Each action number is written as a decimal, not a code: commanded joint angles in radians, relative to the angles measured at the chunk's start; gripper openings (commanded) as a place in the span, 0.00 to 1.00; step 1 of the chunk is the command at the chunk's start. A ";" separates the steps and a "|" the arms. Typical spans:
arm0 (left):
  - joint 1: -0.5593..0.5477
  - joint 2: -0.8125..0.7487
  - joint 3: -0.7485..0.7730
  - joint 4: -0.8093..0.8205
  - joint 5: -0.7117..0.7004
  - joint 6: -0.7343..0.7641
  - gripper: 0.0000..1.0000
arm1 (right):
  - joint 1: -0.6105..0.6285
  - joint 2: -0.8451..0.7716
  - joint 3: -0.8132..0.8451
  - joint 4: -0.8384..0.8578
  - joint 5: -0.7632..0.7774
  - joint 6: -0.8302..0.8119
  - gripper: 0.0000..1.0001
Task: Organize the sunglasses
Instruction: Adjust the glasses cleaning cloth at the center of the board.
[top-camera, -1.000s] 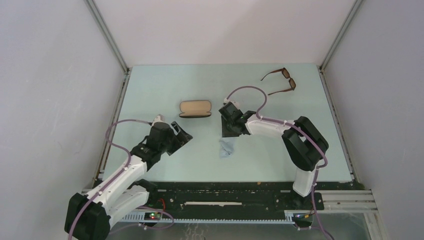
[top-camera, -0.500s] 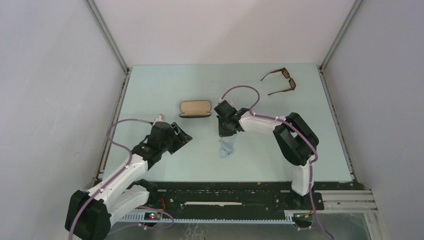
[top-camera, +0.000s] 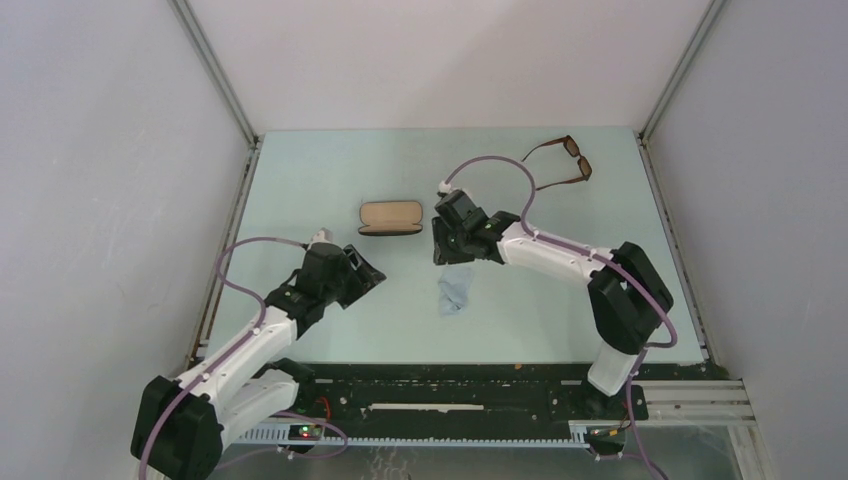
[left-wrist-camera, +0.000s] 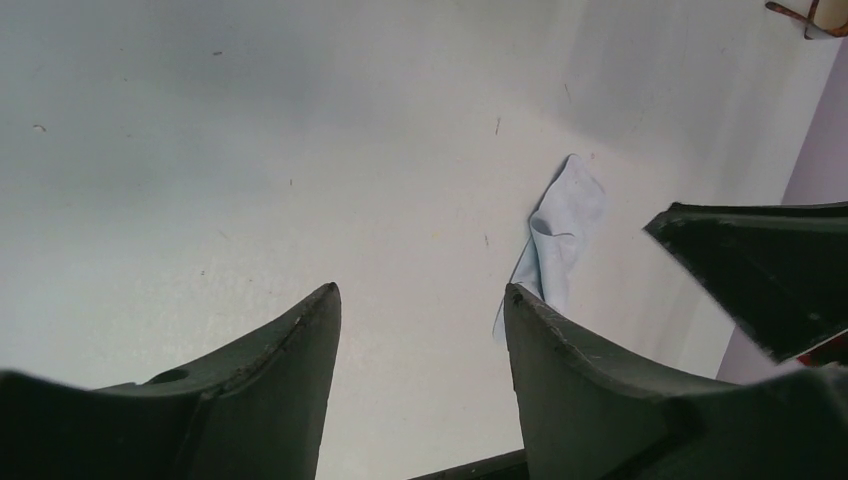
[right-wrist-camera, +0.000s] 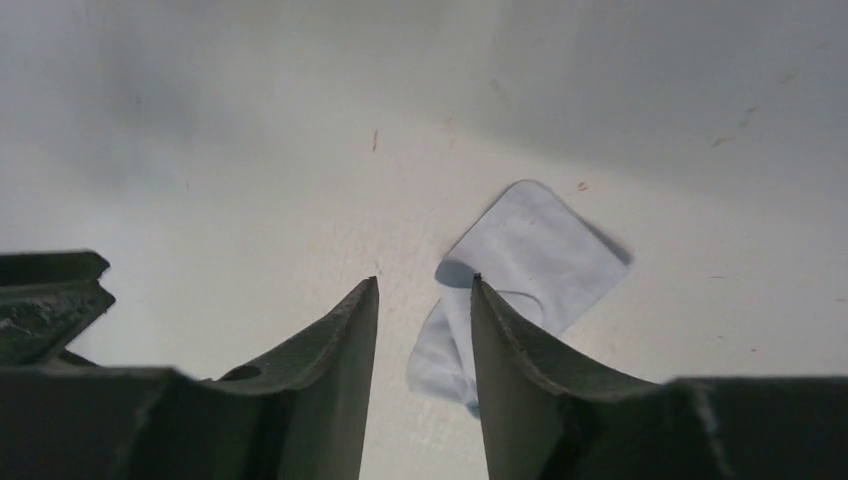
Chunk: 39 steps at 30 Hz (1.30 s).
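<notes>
The brown-framed sunglasses (top-camera: 560, 162) lie unfolded at the far right of the table, and a corner of them shows in the left wrist view (left-wrist-camera: 806, 12). My right gripper (top-camera: 440, 247) is open and empty at mid-table, far from the sunglasses. Its fingers (right-wrist-camera: 425, 280) point down just above a pale blue cloth (right-wrist-camera: 535, 255). My left gripper (top-camera: 366, 270) is open and empty (left-wrist-camera: 422, 290) over bare table left of the cloth (left-wrist-camera: 566, 222). Neither gripper touches anything.
An open oblong case with tan lining (top-camera: 390, 217) lies at mid-table, left of the right gripper. The cloth (top-camera: 455, 292) lies crumpled in front of it. Grey walls enclose the table on the left, back and right.
The right arm's elbow swung out to the right and its gripper shifted slightly left and back, staying above the cloth. The left arm, sunglasses, case and cloth stayed put.
</notes>
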 joint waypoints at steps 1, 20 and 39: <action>-0.004 0.009 0.041 0.040 0.033 0.013 0.66 | 0.067 0.054 -0.015 -0.008 -0.002 -0.039 0.49; -0.004 -0.003 0.038 0.026 0.029 0.016 0.66 | 0.058 0.046 -0.044 -0.025 0.080 -0.008 0.00; -0.008 0.028 0.065 0.019 0.040 0.048 0.67 | -0.127 -0.278 -0.456 0.121 0.043 0.109 0.00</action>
